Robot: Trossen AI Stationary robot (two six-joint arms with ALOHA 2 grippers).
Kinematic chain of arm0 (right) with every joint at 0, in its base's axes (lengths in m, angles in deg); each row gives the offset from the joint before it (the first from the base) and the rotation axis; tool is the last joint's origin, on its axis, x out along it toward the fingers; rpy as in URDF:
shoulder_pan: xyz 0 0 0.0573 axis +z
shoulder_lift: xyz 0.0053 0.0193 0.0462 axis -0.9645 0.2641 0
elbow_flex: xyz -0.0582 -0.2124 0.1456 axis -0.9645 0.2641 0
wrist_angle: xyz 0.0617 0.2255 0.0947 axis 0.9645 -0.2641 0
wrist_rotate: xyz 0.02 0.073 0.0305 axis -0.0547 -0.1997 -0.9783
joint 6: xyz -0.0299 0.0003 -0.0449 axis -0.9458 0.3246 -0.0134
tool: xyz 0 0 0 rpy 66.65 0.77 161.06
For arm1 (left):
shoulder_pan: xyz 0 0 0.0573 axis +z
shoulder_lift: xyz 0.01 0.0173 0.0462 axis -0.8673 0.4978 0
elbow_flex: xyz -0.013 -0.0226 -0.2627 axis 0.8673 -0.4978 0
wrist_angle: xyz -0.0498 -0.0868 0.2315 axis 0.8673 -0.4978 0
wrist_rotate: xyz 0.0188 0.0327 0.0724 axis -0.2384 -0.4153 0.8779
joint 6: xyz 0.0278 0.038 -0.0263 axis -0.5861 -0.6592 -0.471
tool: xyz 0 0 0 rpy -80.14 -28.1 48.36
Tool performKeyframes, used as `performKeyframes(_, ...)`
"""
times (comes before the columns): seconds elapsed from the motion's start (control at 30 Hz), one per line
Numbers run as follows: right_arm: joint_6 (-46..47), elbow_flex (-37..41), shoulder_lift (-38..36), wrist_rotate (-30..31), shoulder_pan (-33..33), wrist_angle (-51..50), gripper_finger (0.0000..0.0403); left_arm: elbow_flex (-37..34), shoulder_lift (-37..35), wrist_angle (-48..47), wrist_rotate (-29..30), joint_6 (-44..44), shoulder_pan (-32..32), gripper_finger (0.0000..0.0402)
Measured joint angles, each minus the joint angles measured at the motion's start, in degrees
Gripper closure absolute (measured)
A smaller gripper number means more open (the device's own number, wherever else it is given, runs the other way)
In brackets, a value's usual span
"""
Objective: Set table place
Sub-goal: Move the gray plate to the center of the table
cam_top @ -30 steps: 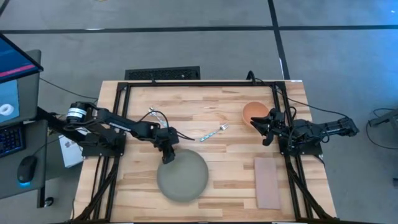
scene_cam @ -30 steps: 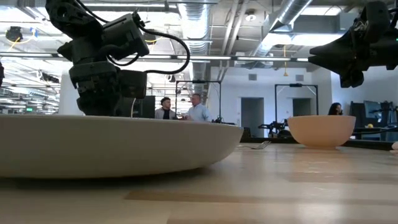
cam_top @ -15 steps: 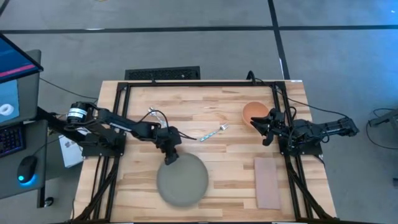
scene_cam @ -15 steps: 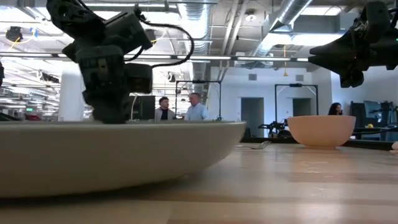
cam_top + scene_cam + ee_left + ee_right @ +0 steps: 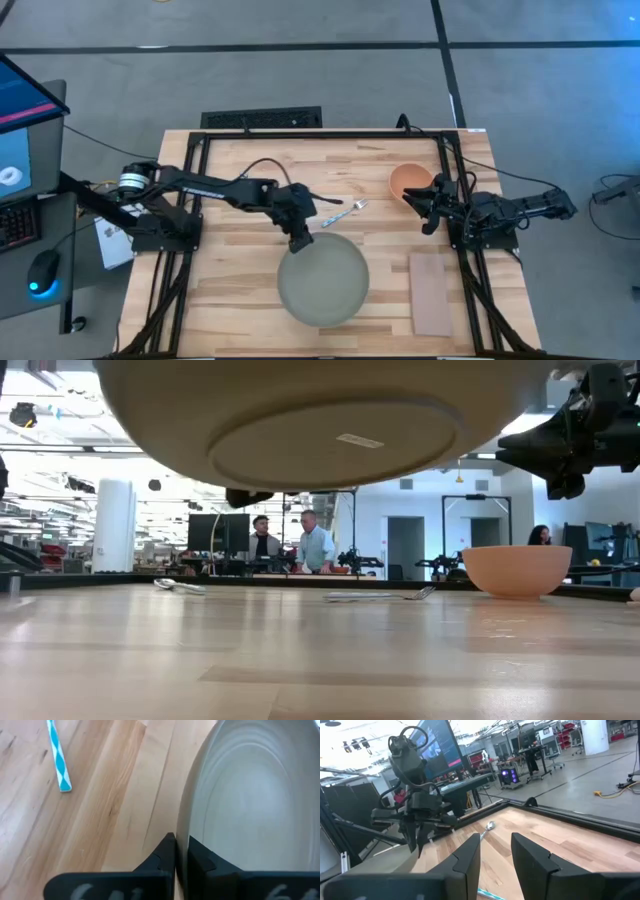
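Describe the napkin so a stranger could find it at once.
Start at the wooden table and go to its near right corner, below the right gripper and right of the large plate. The napkin lies flat there, the only pale pinkish rectangle among round dishes and thin cutlery.

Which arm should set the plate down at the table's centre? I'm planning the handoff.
The left. Its gripper already clamps the plate by the rim, and the low view shows the plate lifted clear of the table. The right gripper waits open by the orange bowl.
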Motion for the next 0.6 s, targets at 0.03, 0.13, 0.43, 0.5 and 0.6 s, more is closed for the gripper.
performKeyframes(0.03,-0.1,0.0,0.0,0.0,0.0,-0.1,0.0270,1.6,1.4,-1.6,-0.2,-0.8,0.0,0.0401)
performKeyframes(0.13,0.0,0.0,-0.1,0.0,0.0,0.0,0.0269,6.3,6.7,-6.6,-0.1,-3.3,0.1,0.0401)
performKeyframes(0.43,0.3,0.0,0.0,-0.1,0.0,-0.1,0.0269,11.9,16.0,-5.8,-1.3,-6.2,0.0,0.0401)
performKeyframes(0.5,0.3,0.0,0.0,0.0,0.0,-0.1,0.0268,12.1,16.9,-5.2,-1.2,-6.2,-0.2,0.0401)
performKeyframes(0.6,0.1,0.0,0.0,0.0,0.0,-0.1,0.0269,11.8,17.0,-6.8,0.6,-6.9,-0.4,0.0401)
